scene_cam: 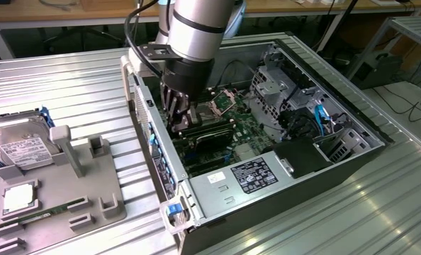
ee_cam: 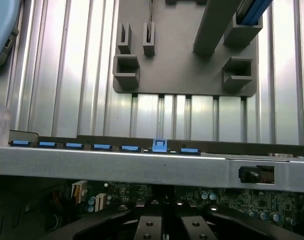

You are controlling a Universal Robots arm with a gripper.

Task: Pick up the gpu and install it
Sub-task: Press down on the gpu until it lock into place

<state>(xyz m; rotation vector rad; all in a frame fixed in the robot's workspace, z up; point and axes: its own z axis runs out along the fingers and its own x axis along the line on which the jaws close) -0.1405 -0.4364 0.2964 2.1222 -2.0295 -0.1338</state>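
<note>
GPU [scene_cam: 209, 139] | seated flat inside computer case [scene_cam: 352, 133], on motherboard [scene_cam: 250, 125], long axis roughly square to the case's slot wall | hand [scene_cam: 178, 121] directly above its near end, fingers closed, contact unclear

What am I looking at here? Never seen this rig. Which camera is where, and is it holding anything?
It is a single robot arm reaching into an open computer case that lies on a ribbed metal table. The exterior view is taken by a camera off the arm. The wrist view comes from a camera on the arm, looking past the tool's dark fingers and over the case wall.

Beside the case sits a grey holder with a hard drive and a memory stick.

The tool is shut, down at the gpu on the motherboard. I can't confirm that it grips the card.
</note>
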